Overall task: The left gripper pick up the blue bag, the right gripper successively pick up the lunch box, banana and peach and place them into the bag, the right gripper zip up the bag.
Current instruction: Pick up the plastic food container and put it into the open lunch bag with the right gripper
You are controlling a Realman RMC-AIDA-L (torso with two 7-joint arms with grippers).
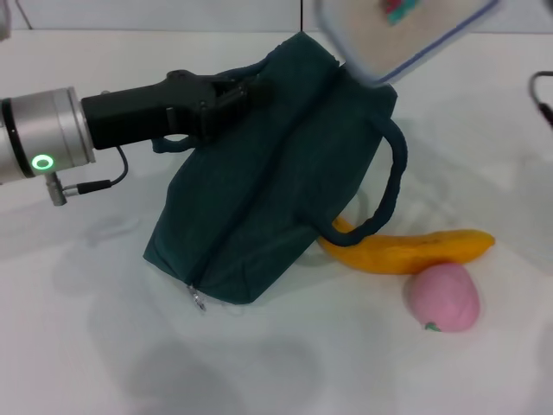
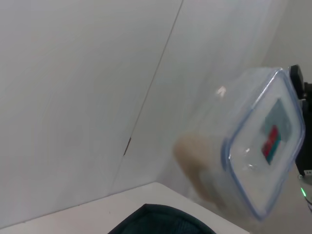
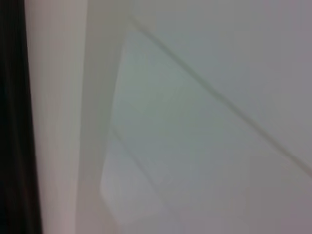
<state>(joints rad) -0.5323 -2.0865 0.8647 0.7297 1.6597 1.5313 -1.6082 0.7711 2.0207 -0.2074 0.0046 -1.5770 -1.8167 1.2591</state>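
Gripping the blue bag (image 1: 259, 173) with clenched jaws, left gripper (image 1: 246, 91), lunch box (image 1: 406, 35) above, right gripper's jaws unseen.

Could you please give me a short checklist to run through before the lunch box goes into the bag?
1. Left claw gripping the blue bag: ok.
2. Lunch box lifted above the bag: ok.
3. Bag mouth open: cannot tell.
4. Right claw's hold on the box: cannot tell, out of view.
5. Banana and peach on the table beside the bag: ok.
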